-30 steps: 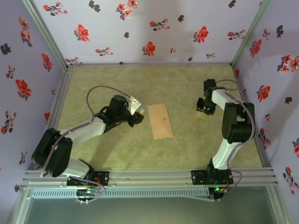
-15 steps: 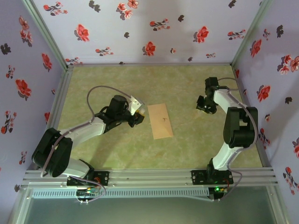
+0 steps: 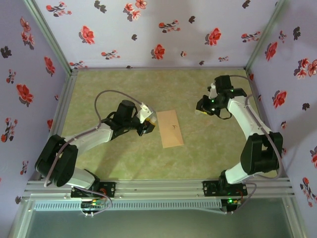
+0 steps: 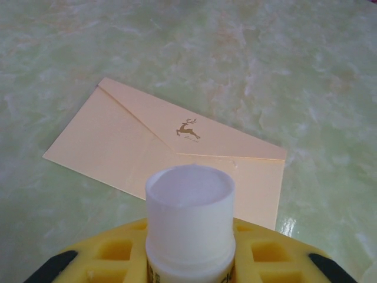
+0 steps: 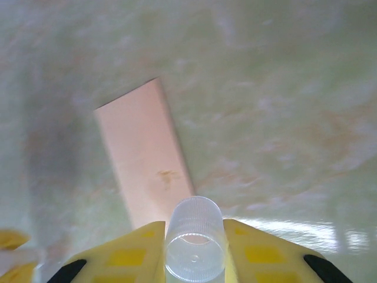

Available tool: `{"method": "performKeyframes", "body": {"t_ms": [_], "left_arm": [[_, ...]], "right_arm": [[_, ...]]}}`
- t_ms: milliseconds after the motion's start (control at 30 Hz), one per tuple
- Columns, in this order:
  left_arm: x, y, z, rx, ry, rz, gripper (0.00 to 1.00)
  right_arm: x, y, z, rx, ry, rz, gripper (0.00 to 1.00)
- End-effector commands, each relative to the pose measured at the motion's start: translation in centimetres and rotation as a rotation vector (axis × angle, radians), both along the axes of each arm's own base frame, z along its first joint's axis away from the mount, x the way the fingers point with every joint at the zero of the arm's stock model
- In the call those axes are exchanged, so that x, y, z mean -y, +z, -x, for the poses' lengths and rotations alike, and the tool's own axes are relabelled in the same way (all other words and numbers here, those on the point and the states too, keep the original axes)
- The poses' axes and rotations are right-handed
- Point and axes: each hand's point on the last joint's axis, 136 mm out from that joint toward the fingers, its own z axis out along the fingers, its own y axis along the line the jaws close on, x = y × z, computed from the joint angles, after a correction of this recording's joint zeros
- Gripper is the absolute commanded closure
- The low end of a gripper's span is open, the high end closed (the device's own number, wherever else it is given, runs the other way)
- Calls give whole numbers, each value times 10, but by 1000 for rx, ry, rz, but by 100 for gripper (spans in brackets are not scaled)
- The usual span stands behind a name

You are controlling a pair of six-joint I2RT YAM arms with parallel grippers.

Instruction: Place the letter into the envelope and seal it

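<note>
Rails of grey metal point(image 3: 158, 188) run along the table's near edge, and both arm bases are bolted there, left and right. From the left base the arm leans out over the green marbled table point(image 3: 198, 158) toward its middle. The left gripper point(image 3: 148, 122) is clamped on a white stick point(image 3: 150, 118), and its yellow fingers point(image 4: 118, 250) press the stick point(image 4: 189, 218) from both sides, with the flat white end poking out past them. That end points at the envelope point(image 3: 169, 128) and sits just beside the envelope's left long edge; I cannot tell whether it touches.

The envelope lies flat at about the middle of the table, its long sides running from near edge to far edge with a slight tilt. From the left wrist view the tan envelope point(image 4: 165, 153) has its triangular flap folded down over the body, with a tiny dark deer mark by the flap's tip. Whether the flap is stuck down I cannot tell.

Further back, toward the table's far right corner, the right gripper point(image 3: 202, 110) hangs above the surface, well apart from the envelope point(image 5: 147, 159). It is closed on a clear plastic cap point(image 5: 194, 239), open end facing its wrist camera, yellow fingers point(image 5: 132, 253) on either side.

Behind stands the far wall point(image 3: 148, 29), pale with red flowers
</note>
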Motion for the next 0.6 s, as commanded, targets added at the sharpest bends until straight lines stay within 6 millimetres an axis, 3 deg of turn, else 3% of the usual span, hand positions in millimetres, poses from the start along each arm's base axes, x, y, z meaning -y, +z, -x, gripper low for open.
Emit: {"method": "performKeyframes", "body": {"t_ms": [0, 267, 567], "left_arm": [[12, 11, 7, 24, -97, 31, 100], [22, 22, 23, 28, -223, 83, 100], [27, 29, 42, -18, -360, 94, 100]], "right_arm": [[-36, 33, 18, 1, 94, -161, 75], [-94, 63, 45, -18, 253, -361, 75], [-132, 70, 67, -54, 359, -454, 75]]}}
